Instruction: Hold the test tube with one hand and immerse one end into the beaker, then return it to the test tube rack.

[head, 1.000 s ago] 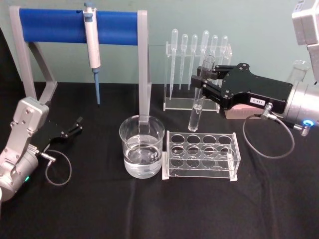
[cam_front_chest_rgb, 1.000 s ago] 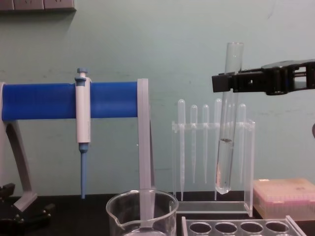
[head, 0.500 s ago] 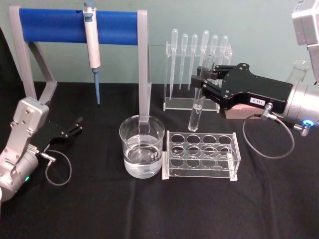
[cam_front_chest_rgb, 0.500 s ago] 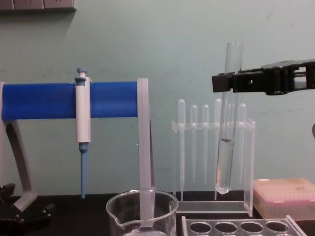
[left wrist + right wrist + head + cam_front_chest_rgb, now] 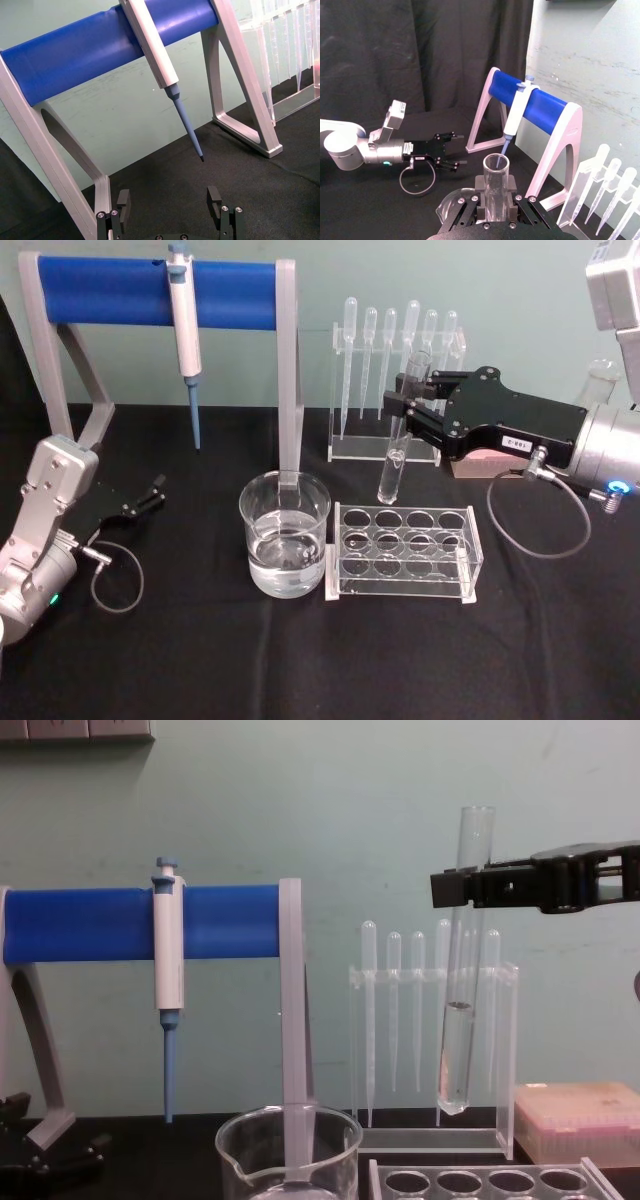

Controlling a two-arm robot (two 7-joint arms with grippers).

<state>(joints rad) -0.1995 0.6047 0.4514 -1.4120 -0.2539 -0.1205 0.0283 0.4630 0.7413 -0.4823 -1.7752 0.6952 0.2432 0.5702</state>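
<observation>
Standing nearest on the black table, the beaker is seen part-filled with clear liquid, with the empty test tube rack just beside it on the right. Well left of the beaker, the left claw is parked low with its fingers spread, holding nothing. Behind and right of the beaker, the test tube is held upright, clear of the rack, by the right claw, which is clamped on its upper part below the rim. A little liquid is seen in its bottom. The thin, smooth glass is judged light, slippery and breakable, so a firm but gentle hold near the top is called for.
</observation>
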